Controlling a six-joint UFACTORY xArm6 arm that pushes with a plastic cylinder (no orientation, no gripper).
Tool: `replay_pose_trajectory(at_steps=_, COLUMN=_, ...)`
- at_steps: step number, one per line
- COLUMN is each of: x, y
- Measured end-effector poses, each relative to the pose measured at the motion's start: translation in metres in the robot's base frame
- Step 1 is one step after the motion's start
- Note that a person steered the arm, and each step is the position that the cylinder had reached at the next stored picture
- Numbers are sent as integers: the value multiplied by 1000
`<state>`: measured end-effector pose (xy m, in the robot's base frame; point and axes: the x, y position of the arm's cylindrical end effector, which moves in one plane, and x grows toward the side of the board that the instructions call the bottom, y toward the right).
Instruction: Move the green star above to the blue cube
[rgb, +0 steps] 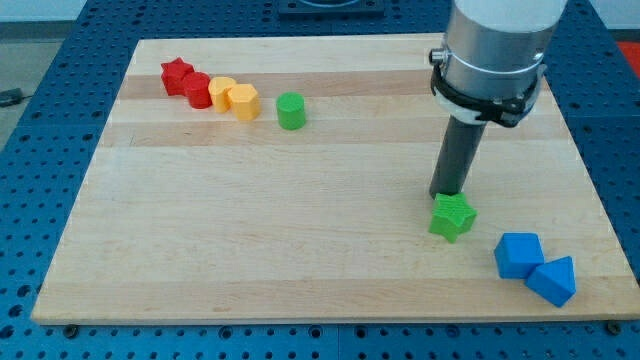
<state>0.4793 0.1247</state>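
No jaws on this rod. My tip (447, 194) is touching the green star (452, 216) from the view's top side; the blue cube (518, 254) is sitting lower right. Better re-approaching from the star's left, pushing rightward, stopping above the cube.

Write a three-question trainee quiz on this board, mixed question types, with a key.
1. True or false: my tip sits at the green star's top edge.
2. Which lies nearer the green star: (a) the blue cube, (b) the green cylinder?
3. Fill in: the red star lies at the view's top ____.

Key: 1 true; 2 a; 3 left.
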Motion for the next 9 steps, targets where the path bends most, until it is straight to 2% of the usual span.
replay_pose_trajectory(at_steps=1, x=-30, y=-45)
replay_pose_trajectory(at_steps=2, x=18, y=-76)
replay_pose_trajectory(at_steps=3, x=35, y=-53)
replay_pose_trajectory(at_steps=7, x=36, y=44)
replay_pose_trajectory(at_steps=8, x=36, y=46)
replay_pose_trajectory(at_steps=9, x=22, y=17)
